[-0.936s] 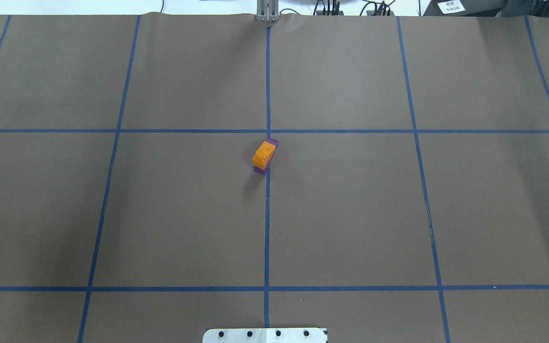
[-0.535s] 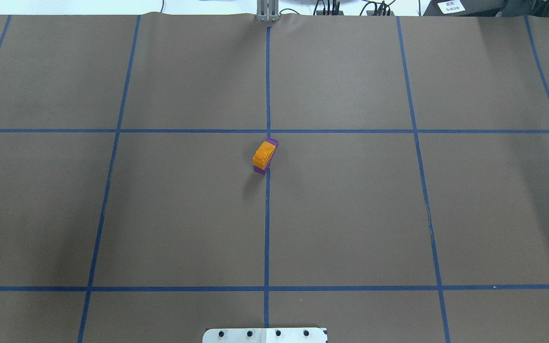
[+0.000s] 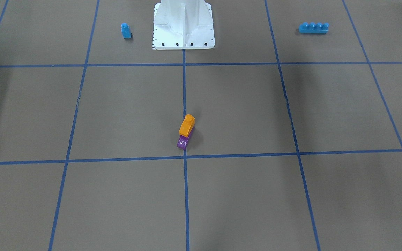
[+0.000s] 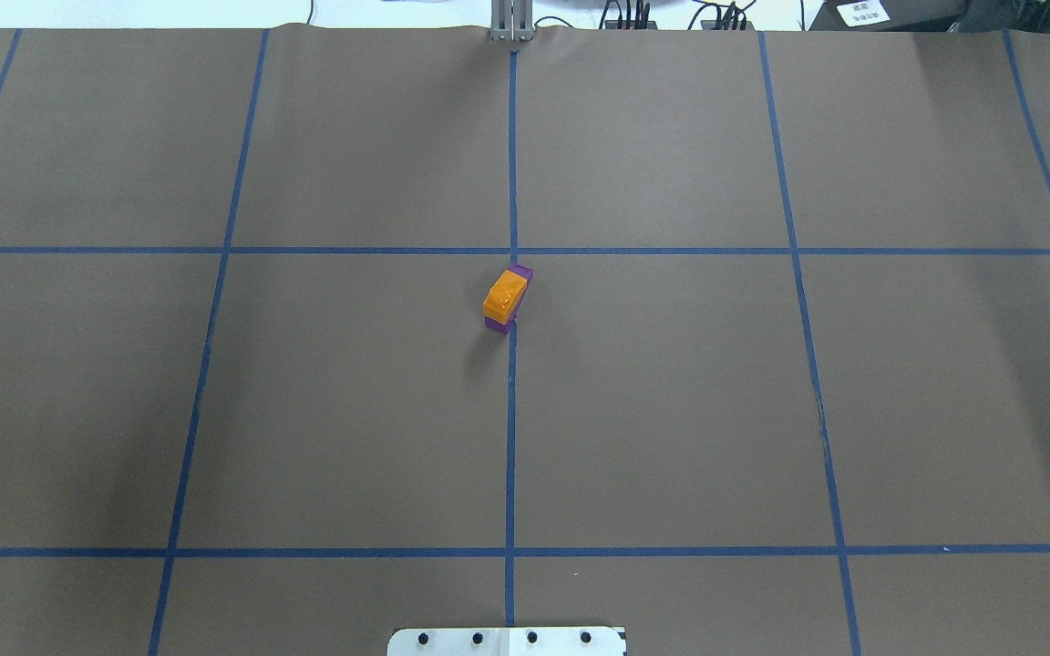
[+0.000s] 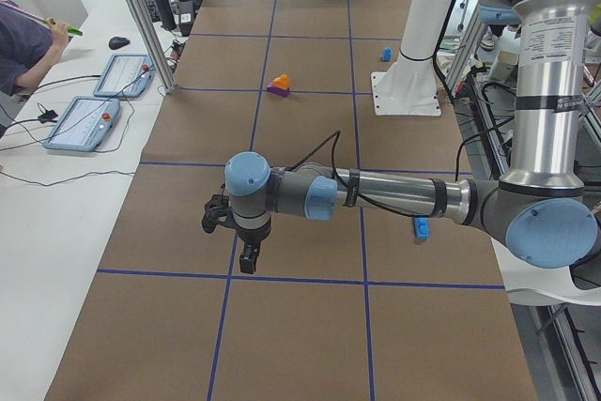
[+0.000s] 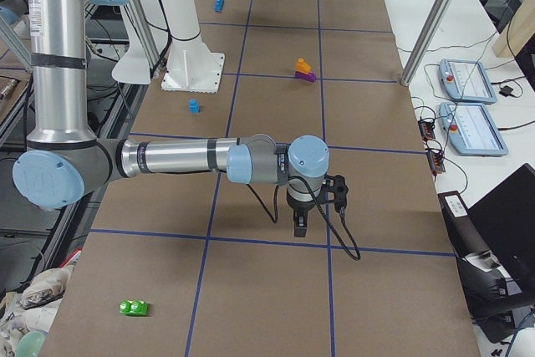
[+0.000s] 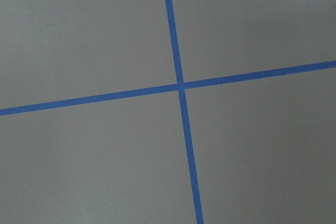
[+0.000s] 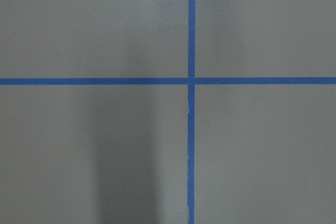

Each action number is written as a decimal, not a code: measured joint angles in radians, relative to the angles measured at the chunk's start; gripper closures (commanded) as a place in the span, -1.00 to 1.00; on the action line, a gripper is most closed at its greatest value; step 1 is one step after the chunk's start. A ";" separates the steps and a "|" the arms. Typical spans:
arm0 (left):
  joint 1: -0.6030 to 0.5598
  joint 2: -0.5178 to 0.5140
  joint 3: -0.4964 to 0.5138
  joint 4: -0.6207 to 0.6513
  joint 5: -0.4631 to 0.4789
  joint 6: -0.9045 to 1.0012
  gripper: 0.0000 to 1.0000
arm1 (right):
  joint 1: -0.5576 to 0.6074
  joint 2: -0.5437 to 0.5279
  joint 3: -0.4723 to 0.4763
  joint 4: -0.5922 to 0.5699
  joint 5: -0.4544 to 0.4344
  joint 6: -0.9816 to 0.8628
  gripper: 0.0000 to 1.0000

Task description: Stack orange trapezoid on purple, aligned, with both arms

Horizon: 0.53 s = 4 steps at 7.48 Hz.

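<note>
The orange trapezoid (image 4: 504,295) sits on top of the purple brick (image 4: 522,271) near the table's middle, on the centre tape line. No gripper touches them. In the front view the orange trapezoid (image 3: 187,125) has its stud up and the purple brick (image 3: 183,142) sticks out below it toward the camera. My left gripper (image 5: 246,260) hangs over the table's left end, far from the stack; I cannot tell if it is open. My right gripper (image 6: 301,225) hangs over the right end, also far away; I cannot tell its state. Both wrist views show only brown paper and blue tape.
A small blue single-stud brick (image 3: 126,30) and a long blue four-stud brick (image 3: 313,27) lie on either side of the white robot base (image 3: 183,24). A green brick (image 6: 134,308) lies at the right end. Control tablets (image 5: 89,119) and an operator (image 5: 23,39) are beside the table.
</note>
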<state>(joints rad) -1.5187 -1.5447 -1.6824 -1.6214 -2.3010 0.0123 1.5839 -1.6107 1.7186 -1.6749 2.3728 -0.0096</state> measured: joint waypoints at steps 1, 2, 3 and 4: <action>0.000 0.000 0.001 0.000 0.000 0.000 -1.00 | 0.008 -0.001 0.008 -0.039 -0.001 -0.028 -1.00; 0.000 0.000 0.001 0.000 0.000 0.000 -1.00 | 0.012 -0.005 0.006 -0.053 -0.001 -0.040 -1.00; 0.000 0.000 0.002 0.000 0.000 0.000 -1.00 | 0.012 -0.008 0.003 -0.056 0.000 -0.045 -1.00; 0.000 0.000 0.002 -0.001 -0.002 0.000 -1.00 | 0.013 -0.009 -0.001 -0.057 0.000 -0.044 -1.00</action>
<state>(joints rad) -1.5186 -1.5447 -1.6803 -1.6224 -2.3032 0.0123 1.5967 -1.6198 1.7174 -1.7316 2.3728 -0.0541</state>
